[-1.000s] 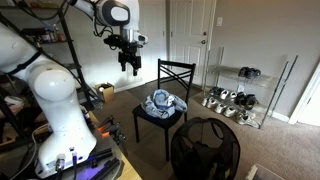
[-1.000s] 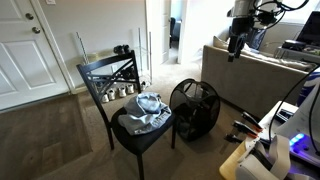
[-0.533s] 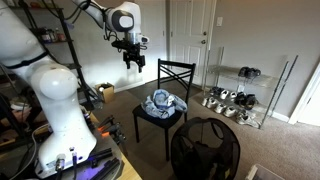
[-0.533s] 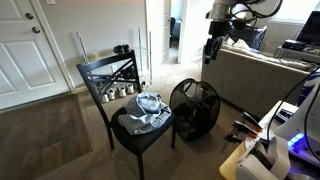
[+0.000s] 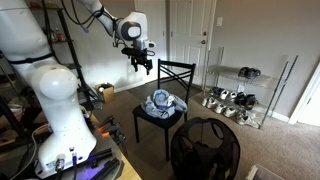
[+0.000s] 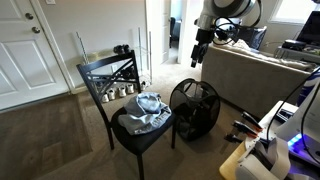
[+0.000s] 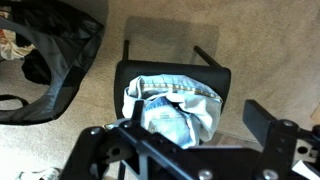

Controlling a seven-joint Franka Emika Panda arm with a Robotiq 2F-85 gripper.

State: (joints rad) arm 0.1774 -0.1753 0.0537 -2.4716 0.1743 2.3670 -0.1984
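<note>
Garment, place: the crumpled denim garment [image 7: 176, 104] lies on the seat of the black chair [image 7: 133, 72]. In both exterior views it sits on the middle of the seat [image 5: 163, 101] [image 6: 145, 110].
Garment, long axis: in the wrist view a folded band along its upper edge runs across the picture, dipping slightly to the right. The rest bunches below that band toward the bottom edge, where the gripper body covers it, so its full length cannot be told.
Garment, direction: it is a heap with no clear head or tail. In an exterior view it spreads roughly from the seat's back toward its front edge.
Gripper, state: the gripper [image 7: 175, 128] has its jaws spread wide, with nothing between them.
Gripper, contact: it touches nothing. It hangs in the air [image 5: 143, 66] beside the chair's backrest [image 5: 177, 70], well above the seat, and looks down on the garment [image 6: 196, 58].
Garment, look: pale blue denim, washed out, with soft folds and a whiter patch in the middle. It is rumpled, not folded flat.
Chair: black frame with crossed bars in the backrest [image 6: 110, 72].
Around it: a black mesh hamper [image 6: 194, 108] stands just beside the chair, and a wire shoe rack [image 5: 240, 95] stands against the wall behind it.
</note>
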